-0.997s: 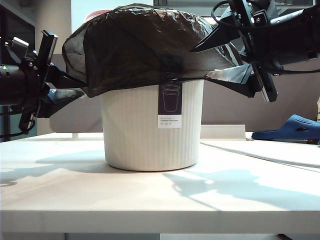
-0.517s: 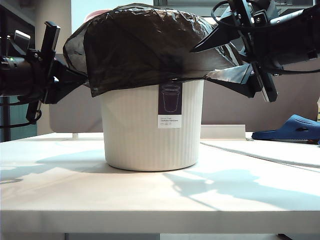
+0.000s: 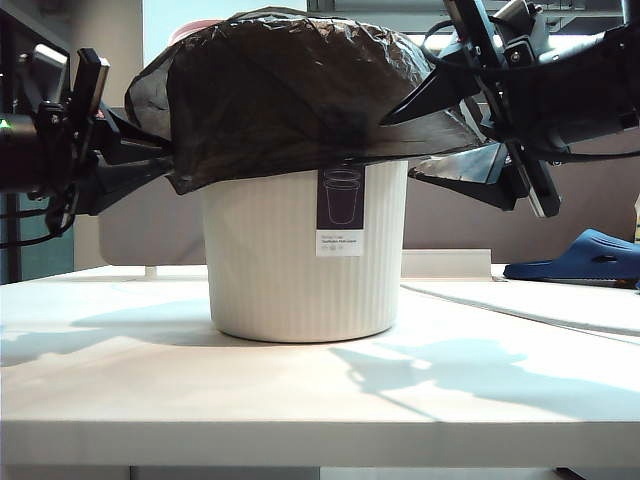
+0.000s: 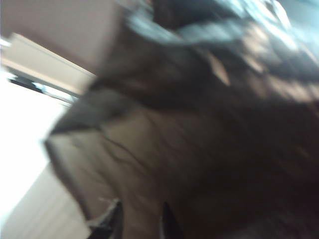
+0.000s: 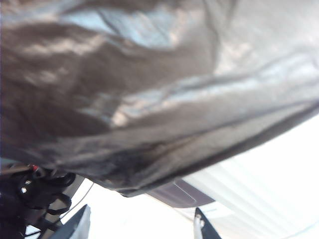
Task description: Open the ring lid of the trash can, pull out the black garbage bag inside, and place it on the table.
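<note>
The cream ribbed trash can (image 3: 300,260) stands mid-table (image 3: 320,400), and the black garbage bag (image 3: 290,90) bulges over its top and drapes past the rim. A pale-pink sliver, likely the ring lid (image 3: 190,30), peeks out behind the bag's upper left. My left gripper (image 3: 168,157) is at the bag's left hem with its fingers a little apart; its blurred wrist view shows the jaws (image 4: 141,204) parted against the black plastic. My right gripper (image 3: 397,150) gapes wide at the bag's right hem, one finger over the film and one below. The hem lies unpinched between its tips (image 5: 142,209).
A blue slipper (image 3: 585,255) lies at the table's back right. A grey partition panel (image 3: 450,220) stands behind the can. The can's dark purple label (image 3: 340,210) faces the front, above the table's thick front edge (image 3: 320,440).
My left gripper closed at the bag's hem half a second ago and has parted again, its wrist turned. My right gripper tilted slightly and stayed wide. The bag barely moved.
</note>
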